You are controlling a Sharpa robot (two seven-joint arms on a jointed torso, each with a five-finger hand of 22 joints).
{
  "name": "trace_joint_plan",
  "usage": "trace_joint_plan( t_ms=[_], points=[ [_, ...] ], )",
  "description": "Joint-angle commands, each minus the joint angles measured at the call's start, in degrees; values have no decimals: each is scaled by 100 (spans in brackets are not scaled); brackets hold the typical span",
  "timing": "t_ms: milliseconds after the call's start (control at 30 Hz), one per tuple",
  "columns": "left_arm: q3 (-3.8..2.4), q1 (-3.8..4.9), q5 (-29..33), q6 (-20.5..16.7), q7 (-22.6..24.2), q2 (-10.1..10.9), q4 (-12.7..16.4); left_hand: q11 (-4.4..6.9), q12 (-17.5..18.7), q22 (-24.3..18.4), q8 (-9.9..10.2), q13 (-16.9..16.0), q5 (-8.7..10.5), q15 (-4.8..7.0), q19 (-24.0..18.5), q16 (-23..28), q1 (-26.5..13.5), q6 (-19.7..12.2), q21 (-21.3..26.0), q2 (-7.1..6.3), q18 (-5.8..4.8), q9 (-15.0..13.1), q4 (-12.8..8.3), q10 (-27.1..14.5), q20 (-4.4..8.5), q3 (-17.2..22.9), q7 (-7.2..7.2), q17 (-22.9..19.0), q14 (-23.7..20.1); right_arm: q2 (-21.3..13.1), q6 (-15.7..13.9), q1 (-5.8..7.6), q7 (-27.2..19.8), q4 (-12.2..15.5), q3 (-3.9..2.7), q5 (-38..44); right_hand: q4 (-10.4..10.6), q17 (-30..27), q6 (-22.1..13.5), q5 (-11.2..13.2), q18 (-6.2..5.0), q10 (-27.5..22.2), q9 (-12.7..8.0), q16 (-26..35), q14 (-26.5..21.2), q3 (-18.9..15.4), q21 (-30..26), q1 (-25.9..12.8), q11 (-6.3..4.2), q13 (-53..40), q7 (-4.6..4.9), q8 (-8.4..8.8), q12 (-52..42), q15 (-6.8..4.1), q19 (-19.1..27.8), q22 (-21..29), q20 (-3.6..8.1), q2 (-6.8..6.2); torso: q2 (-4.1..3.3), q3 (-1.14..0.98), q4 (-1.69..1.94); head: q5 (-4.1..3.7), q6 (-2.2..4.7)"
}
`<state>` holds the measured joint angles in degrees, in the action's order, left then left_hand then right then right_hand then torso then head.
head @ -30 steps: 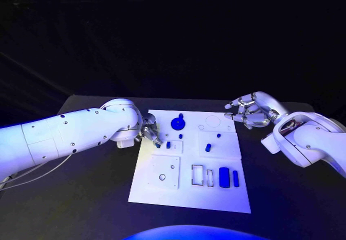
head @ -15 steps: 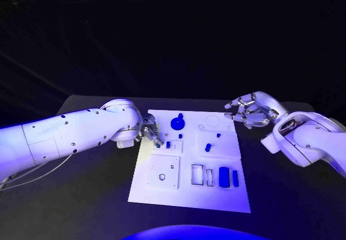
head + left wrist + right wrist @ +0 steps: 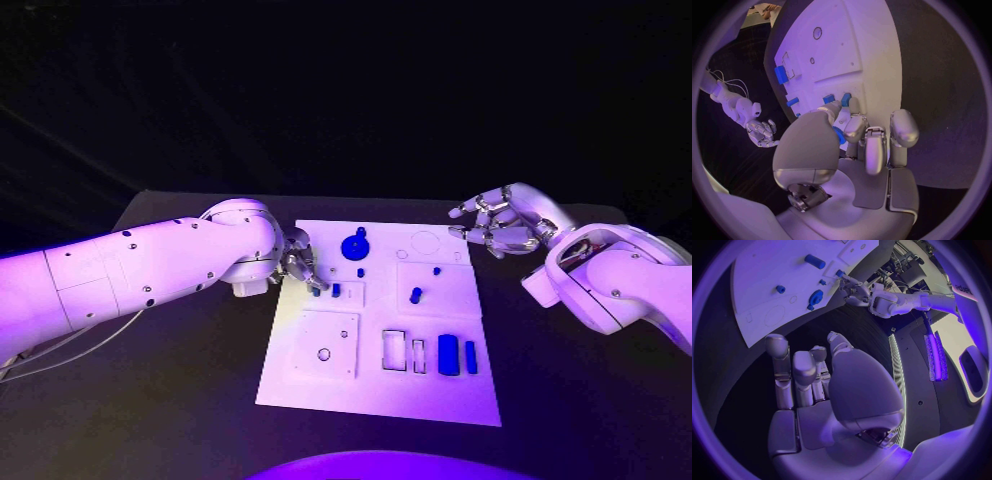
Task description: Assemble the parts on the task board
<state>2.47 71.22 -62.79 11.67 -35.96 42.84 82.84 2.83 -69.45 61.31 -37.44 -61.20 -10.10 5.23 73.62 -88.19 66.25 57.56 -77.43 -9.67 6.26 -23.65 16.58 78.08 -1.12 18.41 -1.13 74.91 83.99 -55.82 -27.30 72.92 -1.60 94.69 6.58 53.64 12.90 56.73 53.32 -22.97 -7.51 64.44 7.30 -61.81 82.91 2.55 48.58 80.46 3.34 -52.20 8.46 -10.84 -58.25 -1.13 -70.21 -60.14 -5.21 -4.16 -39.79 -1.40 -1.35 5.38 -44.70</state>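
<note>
Two white robot arms reach over a black table [image 3: 173, 400] toward the white task board [image 3: 382, 390] lying flat at its middle. Its left hand [image 3: 299, 266] sits at the board's left edge, near the far end, fingers curled down over the plate beside a small blue peg [image 3: 336, 290] standing in a square recess. From the left wrist view, the fingertips [image 3: 849, 107] close around a small blue part [image 3: 839, 136] at the board's edge; whether the hand truly grips it I cannot tell. Its right hand [image 3: 495, 225] hovers off the board's far right corner, above the table, fingers loosely bent and apart, holding nothing.

Other blue pieces on the board: a round knobbed part [image 3: 355, 244] near the far edge, a short peg [image 3: 415, 295] right of centre, and two oblong blocks [image 3: 449, 354] near the right edge. Empty rectangular slots [image 3: 395, 348] lie beside them. No writing on the board can be read.
</note>
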Motion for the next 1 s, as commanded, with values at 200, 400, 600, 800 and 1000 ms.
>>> trace_joint_plan(
  t_ms=[200,400,600,800,1000],
  points=[
    [-14,-4,16,-82,-14,60,76,-47,32,2,52,24,14,14,28,-19,-180,23,-31,89,-45,14,12,-32,-8,-485,-35,1289,535,-4,15,-4,-56,10,-1,15,27,5,41,-12,-80,-8,-6,21,35,2,-33,-51,0,5,-13,-27,-24,12,-41,5,3,0,-1,2,-1,-14,21],
    [-28,-1,123,-378,1,142,162,-68,148,-25,71,170,17,-2,13,-17,-366,-28,-15,160,-40,12,19,-127,-19,-890,-57,1286,534,-4,9,-4,-57,8,-1,15,29,-1,39,-15,-81,-13,-7,29,34,-1,-41,-55,1,11,-13,-26,-21,12,-39,9,3,-8,3,-1,1,-20,29],
    [-51,2,225,-848,46,205,223,-85,262,-132,68,318,11,-15,-50,-13,-467,-84,40,272,-18,2,21,-223,-31,-1172,-74,1282,533,0,1,-6,-56,4,-1,9,32,2,39,-16,-81,-12,-8,28,34,-2,-46,-59,1,9,-12,-26,-23,12,-38,12,3,-9,4,0,0,-38,42],
    [-63,3,434,-1516,399,276,298,-175,849,-711,126,1041,-7,-85,-406,52,-167,-363,350,468,90,18,2,-711,-71,-1273,-174,1197,503,0,-1,-7,-53,1,-1,7,32,2,39,-16,-81,-12,-8,28,34,-2,-46,-59,1,9,-12,-26,-23,12,-38,12,3,-9,3,2,0,-65,65],
    [-64,-1,619,-2340,2056,285,380,-377,1942,-2509,228,2219,-26,-268,-1628,1306,1390,-910,1485,468,401,120,-523,-1902,-198,-713,-426,-308,-185,2,-13,-9,-61,2,-1,7,39,-3,38,-19,-82,-13,-9,35,34,-3,-53,-67,2,12,-12,-27,-22,13,-37,16,3,-7,-1,1,7,-105,90]
  ],
)
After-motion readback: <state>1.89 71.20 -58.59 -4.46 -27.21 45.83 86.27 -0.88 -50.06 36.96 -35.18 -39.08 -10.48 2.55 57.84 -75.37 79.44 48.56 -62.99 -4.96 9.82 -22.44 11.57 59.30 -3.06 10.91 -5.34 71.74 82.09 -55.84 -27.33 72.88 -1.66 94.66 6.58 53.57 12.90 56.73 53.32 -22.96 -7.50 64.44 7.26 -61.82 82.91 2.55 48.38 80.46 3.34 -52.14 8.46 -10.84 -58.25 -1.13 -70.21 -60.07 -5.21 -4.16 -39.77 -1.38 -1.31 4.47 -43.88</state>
